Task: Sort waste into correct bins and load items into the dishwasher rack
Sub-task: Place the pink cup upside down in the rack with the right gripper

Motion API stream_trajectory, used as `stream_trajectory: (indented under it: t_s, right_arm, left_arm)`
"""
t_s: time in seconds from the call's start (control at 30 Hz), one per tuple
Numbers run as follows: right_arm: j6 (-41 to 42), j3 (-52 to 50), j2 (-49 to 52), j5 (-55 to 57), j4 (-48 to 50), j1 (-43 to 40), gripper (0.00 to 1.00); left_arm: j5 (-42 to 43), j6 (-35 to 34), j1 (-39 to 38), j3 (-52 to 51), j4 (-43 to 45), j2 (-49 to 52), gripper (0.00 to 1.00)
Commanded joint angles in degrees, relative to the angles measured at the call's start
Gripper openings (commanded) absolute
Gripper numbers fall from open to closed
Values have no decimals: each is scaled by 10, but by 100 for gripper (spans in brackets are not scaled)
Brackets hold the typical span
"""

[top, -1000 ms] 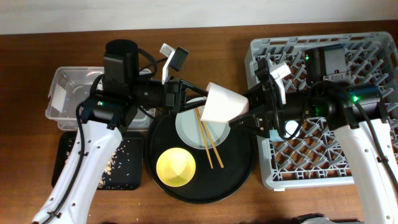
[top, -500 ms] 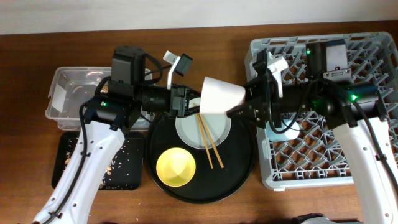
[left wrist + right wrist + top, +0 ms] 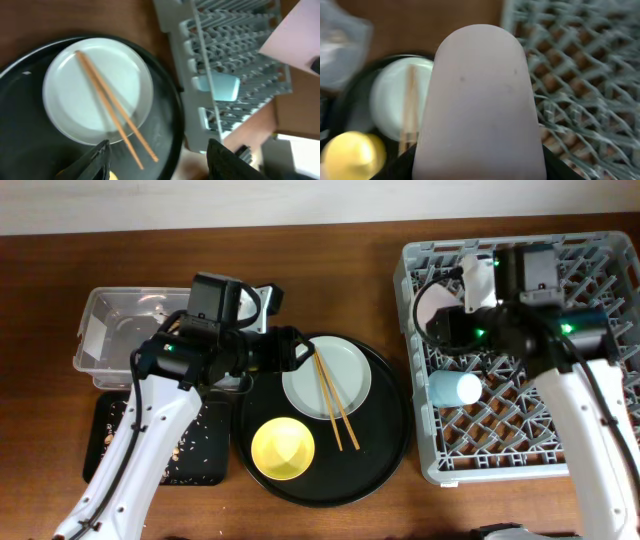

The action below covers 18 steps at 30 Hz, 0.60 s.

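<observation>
Brown desk [image 3: 330, 230] underneath, your left pincer [image 3: 162, 160] gapes empty by the white plate [image 3: 350, 370] at frame centre, while your right pincer [image 3: 448, 328] clamps the pink cup [image 3: 477, 100] over the rack [image 3: 600, 260] at upper right.

From the right wrist the blurry pink cup [image 3: 479, 100] fills the view and covers part of the plate [image 3: 385, 100]. The bowl [image 3: 350, 155] is cut off at the corner. From above, the right arm [image 3: 560, 340] hides most of that cup and some rack [image 3: 600, 270]. The left arm [image 3: 150, 420] covers part of the clear box [image 3: 110, 310] and black bin [image 3: 210, 475]. The 2 fingers [image 3: 95, 162] of the left gripper [image 3: 159, 147] run off its view's bottom edge.
</observation>
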Motion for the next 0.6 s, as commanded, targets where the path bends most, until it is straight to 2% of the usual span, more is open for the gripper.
stream_trajectory:
  t_s: [0.0,0.23,0.57]
  right_arm:
    - [36,5,50,104,1,-2,49]
    - [36,5,164,106,55,-2,49]
    - [36,4,197,134,102,-2,49]
  left_arm:
    - [-46,9,-2,0,-14,3,61]
    - [-46,9,-2,-9,-29,3,60]
    - [-48,9,-2,-9,-37,3,60]
